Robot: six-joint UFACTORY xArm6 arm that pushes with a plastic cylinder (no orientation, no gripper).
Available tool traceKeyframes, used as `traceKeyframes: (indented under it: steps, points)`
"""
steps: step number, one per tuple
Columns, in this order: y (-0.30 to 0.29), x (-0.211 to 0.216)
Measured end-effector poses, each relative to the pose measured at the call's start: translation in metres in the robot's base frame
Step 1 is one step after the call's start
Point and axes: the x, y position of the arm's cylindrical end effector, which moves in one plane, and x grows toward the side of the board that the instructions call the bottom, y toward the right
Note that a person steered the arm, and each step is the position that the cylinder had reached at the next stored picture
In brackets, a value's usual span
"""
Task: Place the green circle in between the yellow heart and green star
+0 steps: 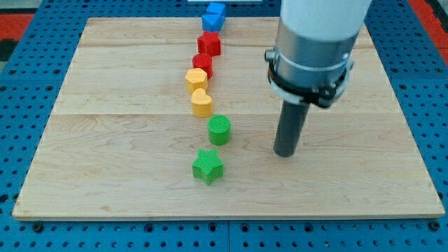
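The tip (pixel 284 152), bare rod with no jaws, stands right of the green circle (pixel 219 129), which sits mid-board between yellow heart (pixel 201 103) and green star (pixel 208 166), looking light, stiff, best nudged low on its side.

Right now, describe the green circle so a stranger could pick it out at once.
On the wooden board, a line of blocks runs from the view's top down the middle. The green circle is second from the bottom, between the yellow heart and green star; it alone is round and green.
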Motion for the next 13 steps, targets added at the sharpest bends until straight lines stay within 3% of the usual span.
traceKeyframes:
  steps: [2,3,4,5,8,9,10,11,12,13]
  points:
    - [-0.092,-0.028]
    - [-0.097,-0.047]
    - [-0.043,-0.058]
    - [-0.037,-0.081]
    - [-0.103,-0.138]
    - [-0.094,-0.146]
    - [-0.033,-0.134]
    - [-0.025,-0.061]
    - [-0.049,-0.012]
    - [-0.113,0.002]
